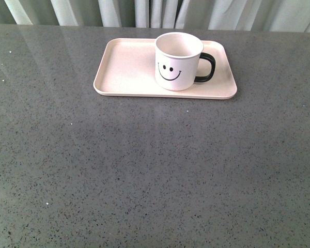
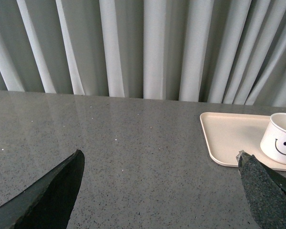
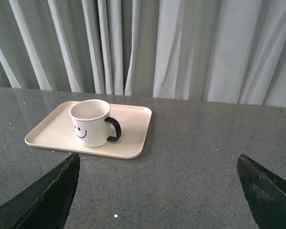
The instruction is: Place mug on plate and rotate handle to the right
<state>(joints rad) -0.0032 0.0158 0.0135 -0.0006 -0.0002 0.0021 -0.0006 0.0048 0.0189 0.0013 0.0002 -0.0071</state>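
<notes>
The cream-white mug (image 1: 178,62) with a black smiley face stands upright on the pale pink plate (image 1: 129,67), right of its middle. Its black handle (image 1: 206,68) points right. Neither arm shows in the front view. My left gripper (image 2: 160,164) is open and empty over bare table, with the plate (image 2: 229,136) and mug (image 2: 282,139) far off by one fingertip. My right gripper (image 3: 157,167) is open and empty, well back from the plate (image 3: 131,129), the mug (image 3: 89,123) and its handle (image 3: 113,129).
The grey speckled table (image 1: 155,170) stretches wide in front of the plate. Pale pleated curtains (image 1: 155,13) hang close behind the table's far edge.
</notes>
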